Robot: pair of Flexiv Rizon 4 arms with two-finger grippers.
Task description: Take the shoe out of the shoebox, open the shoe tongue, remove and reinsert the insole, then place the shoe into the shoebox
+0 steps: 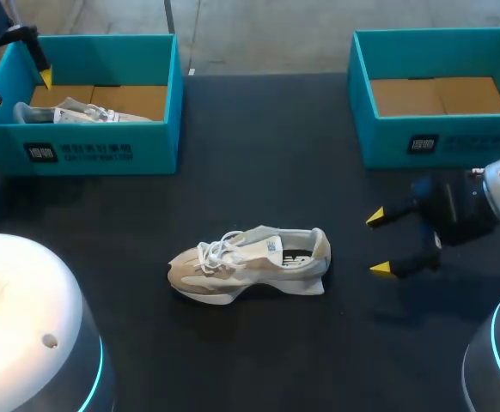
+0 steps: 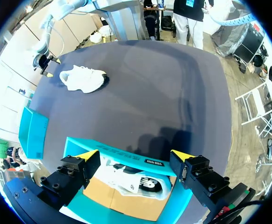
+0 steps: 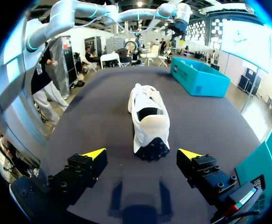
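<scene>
- Shoe (image 1: 250, 262) sits mid-table (image 1: 259, 172), outside both boxes, toe to 9 o'clock, heel to 3
- R gripper (image 1: 379, 244) at 3 o'clock of shoe, near heel, not touching; fingers spread, nothing held
- L gripper (image 1: 18, 87) at 10 o'clock, over left box (image 1: 104, 146) w/ a 2nd shoe (image 1: 70, 112) inside; fingers spread, empty
- Right box (image 1: 456, 137) at 2 o'clock
- Risk: one-arm push on heel prob. slides shoe toward 9, no brace there
- Risk: laces look tight, tongue may resist, insole could snag
</scene>
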